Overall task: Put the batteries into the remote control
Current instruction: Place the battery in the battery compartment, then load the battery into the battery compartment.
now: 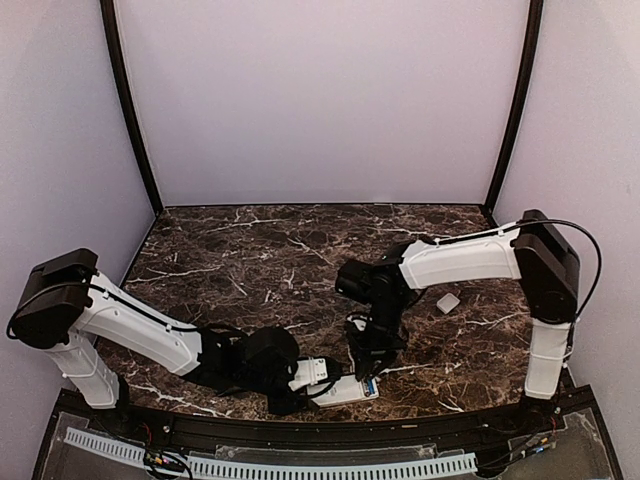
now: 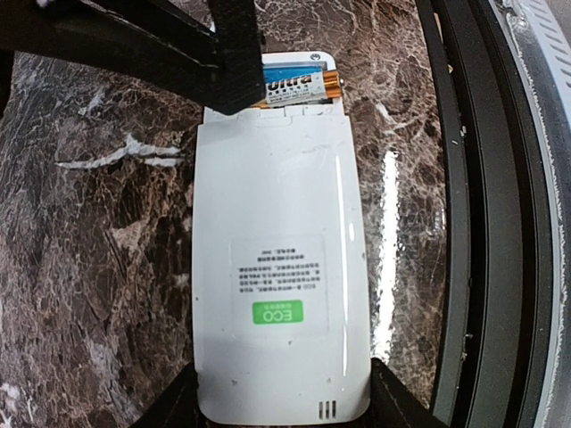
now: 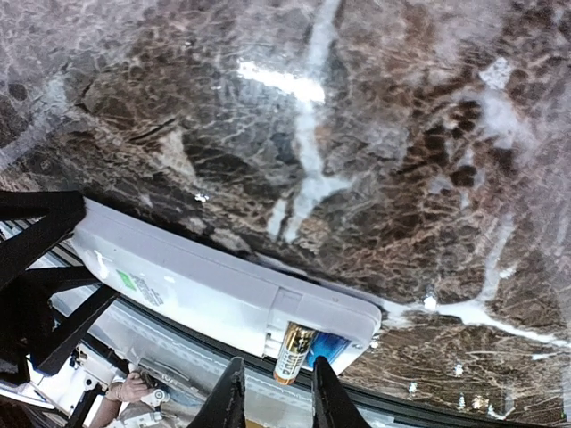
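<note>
Rail of black [image 1: 300, 432] runs along the near edge of the dark marbled table [image 1: 250, 250], and the remote control [image 2: 277, 223] lies just beyond it, flat on the stone with its plain white back up. A green mark [image 2: 277, 313] shows on that back, towards the end that the left gripper [image 2: 284, 394] holds. Its two fingers [image 2: 174, 406] sit against the long sides of the casing, closed in on it from either side.

At the remote's other end the compartment stands open. The batteries [image 3: 294, 352] rest there: one cell shows a gold end and a black and white wrap, and a second, blue one lies next to it in the right wrist view. The right gripper [image 3: 278, 379] comes down on this end from above. Its fingertips [image 3: 234, 392] are a narrow gap apart, with the gold cell's end showing just past that gap. Whether the tips pinch the cell or only hover at it I cannot tell. In the left wrist view one black finger of this gripper covers part of the same cell.

Further back and to the right, well apart from the remote, a small white piece [image 1: 447, 302] lies alone on the marble below the right forearm. Behind the table rise pale walls [image 1: 320, 100] and two dark corner posts [image 1: 130, 110].
</note>
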Robot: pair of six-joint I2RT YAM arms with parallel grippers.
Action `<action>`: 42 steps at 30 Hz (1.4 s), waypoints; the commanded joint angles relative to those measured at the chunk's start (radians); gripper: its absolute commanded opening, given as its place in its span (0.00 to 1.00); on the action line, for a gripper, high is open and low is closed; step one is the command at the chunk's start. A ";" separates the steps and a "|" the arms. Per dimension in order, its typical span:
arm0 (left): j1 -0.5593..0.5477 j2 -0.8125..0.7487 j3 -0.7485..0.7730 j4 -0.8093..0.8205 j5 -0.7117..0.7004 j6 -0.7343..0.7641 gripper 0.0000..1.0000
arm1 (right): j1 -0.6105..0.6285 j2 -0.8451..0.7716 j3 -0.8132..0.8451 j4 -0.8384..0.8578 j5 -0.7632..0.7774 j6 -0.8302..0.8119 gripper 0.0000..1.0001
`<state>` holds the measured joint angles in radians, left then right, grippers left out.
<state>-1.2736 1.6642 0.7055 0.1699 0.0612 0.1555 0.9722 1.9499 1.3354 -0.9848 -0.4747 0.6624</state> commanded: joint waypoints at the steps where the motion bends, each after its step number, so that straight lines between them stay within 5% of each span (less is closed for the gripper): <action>1: -0.010 -0.010 -0.028 0.003 0.081 0.016 0.57 | -0.005 -0.072 0.001 -0.029 0.052 -0.014 0.25; 10: 0.010 -0.023 -0.049 0.008 0.114 0.023 0.69 | 0.033 -0.271 -0.026 0.091 0.077 -0.198 0.25; 22: 0.016 -0.031 -0.070 0.051 0.093 -0.003 0.72 | 0.107 -0.725 -0.549 0.781 0.062 -0.729 0.33; 33: 0.016 -0.003 -0.096 0.178 0.062 -0.053 0.68 | 0.213 -0.608 -0.544 0.534 0.190 -1.281 0.30; 42: 0.016 0.032 -0.064 0.157 0.047 -0.036 0.65 | 0.220 -0.561 -0.605 0.628 0.246 -1.381 0.26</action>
<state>-1.2602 1.6775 0.6300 0.3443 0.1207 0.1165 1.1858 1.3449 0.7311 -0.3965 -0.2626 -0.6399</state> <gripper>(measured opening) 0.653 0.272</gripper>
